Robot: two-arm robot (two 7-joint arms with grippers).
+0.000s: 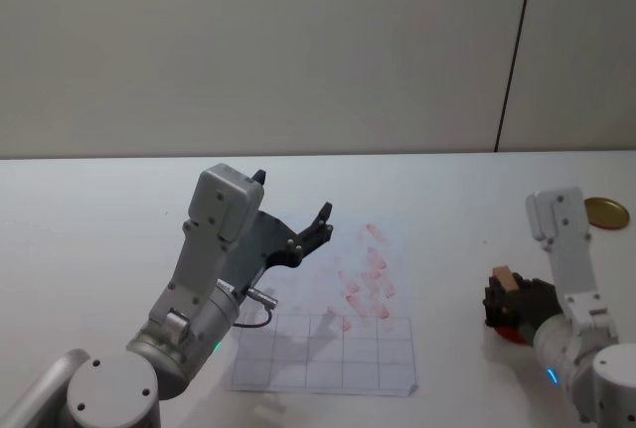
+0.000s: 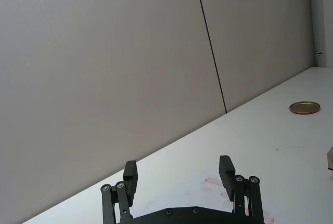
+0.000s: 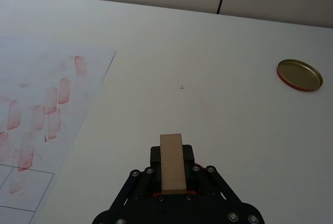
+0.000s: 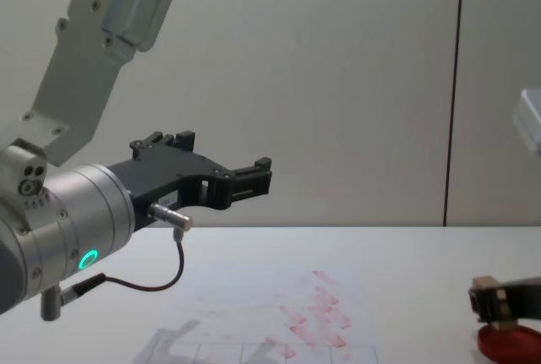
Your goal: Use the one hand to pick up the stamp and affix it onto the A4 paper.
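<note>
My right gripper, on the arm with the blue ring light, is shut on the stamp, a small tan wooden block held upright between the fingers. It hovers at the right of the table over a red ink pad; whether block and pad touch, I cannot tell. The A4 paper lies flat at the table's middle, with reddish stamp marks and grid lines at its near edge. My left gripper, with the green ring light, hangs open and empty above the paper's left part.
A round golden lid lies at the far right of the white table. A grey wall with a dark vertical seam stands behind. The raised left arm covers part of the paper's left side.
</note>
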